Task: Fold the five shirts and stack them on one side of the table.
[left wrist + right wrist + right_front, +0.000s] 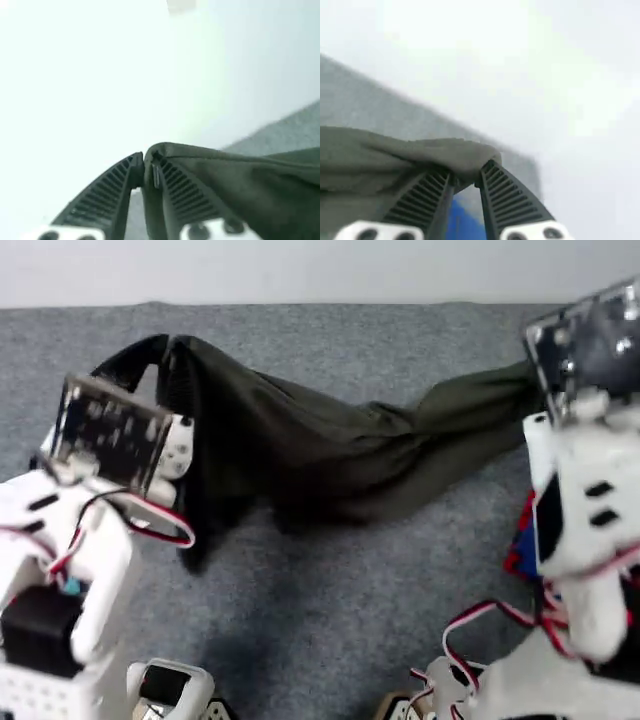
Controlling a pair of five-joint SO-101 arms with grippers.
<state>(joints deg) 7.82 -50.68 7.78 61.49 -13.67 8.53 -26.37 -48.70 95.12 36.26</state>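
Left hand (145, 162) is clamping shut on one end of the dark olive shirt (300, 450). Right hand (468, 172) is pinching the opposite end, with something blue (462, 220) lying beneath it. Farther out, the shirt is hanging stretched between both hands, its middle sagging toward the grey tabletop (330, 640). Judgement: the two-end hold is probably pulling the cloth out flat for folding.

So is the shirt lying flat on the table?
No, the shirt sags between the left end effector and right end effector.
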